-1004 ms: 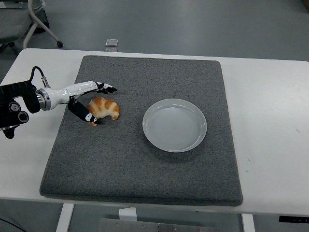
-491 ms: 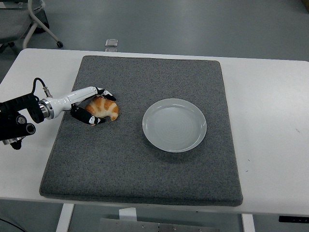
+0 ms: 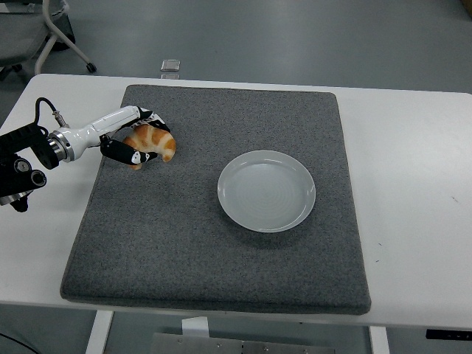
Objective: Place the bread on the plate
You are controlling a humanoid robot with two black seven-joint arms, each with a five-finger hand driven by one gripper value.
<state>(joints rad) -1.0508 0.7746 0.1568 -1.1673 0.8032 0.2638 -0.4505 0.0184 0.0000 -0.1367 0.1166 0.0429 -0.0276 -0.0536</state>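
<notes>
**Bread in hand, plate off to the right**

The left robot hand (image 3: 133,140), white-shelled with black fingertips, comes in from the left edge and is closed around the golden-brown crescent-shaped bread roll (image 3: 153,141). One set of fingers lies over the roll's far side and the thumb curls under its near side, so the roll sits clamped between them. It is held over the far-left part of the grey felt mat (image 3: 221,258) that covers the white bench (image 3: 413,147); whether it has cleared the mat or is touching it cannot be told from this view.

The round white ceramic plate (image 3: 267,191) lies empty on the mat, well apart from the roll, to its right and somewhat nearer the bench's near edge. The roll's long axis appears to run roughly left to right, its free end pointing towards the plate.

The right arm is out of view, so the left hand is the only one placed to carry. The coming move looks like a lift up and away from the plate, towards the bench's far left.
</notes>
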